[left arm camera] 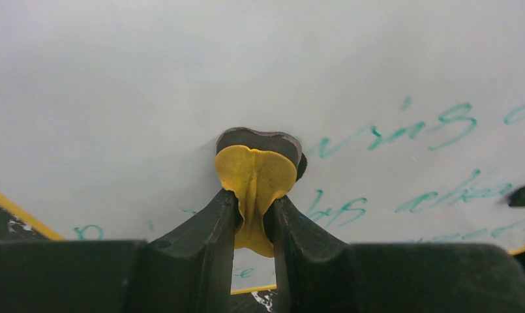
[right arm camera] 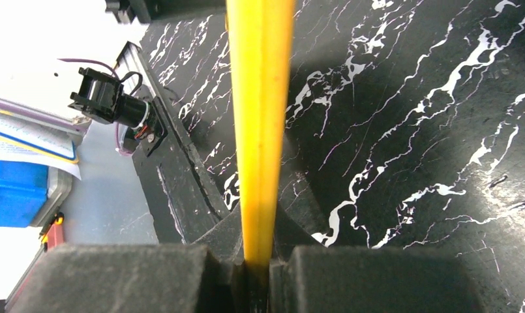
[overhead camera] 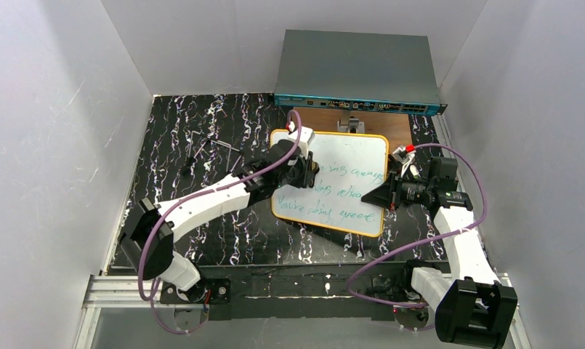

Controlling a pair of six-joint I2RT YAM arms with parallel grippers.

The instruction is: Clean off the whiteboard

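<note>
One whiteboard (overhead camera: 347,156) sits at mid-table with three green handwritten lines across it. My left gripper (left arm camera: 253,199) is pinched tight on one yellow eraser pad (left arm camera: 256,173), held against the board's 9 o'clock half. My right gripper (right arm camera: 258,257) is clamped on the board's rim at 3 o'clock. One black marbled table (overhead camera: 202,123) lies beneath.

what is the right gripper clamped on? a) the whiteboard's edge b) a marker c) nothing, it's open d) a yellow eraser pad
A: in the right wrist view the right gripper is shut on the orange-yellow rim of the whiteboard.
</note>
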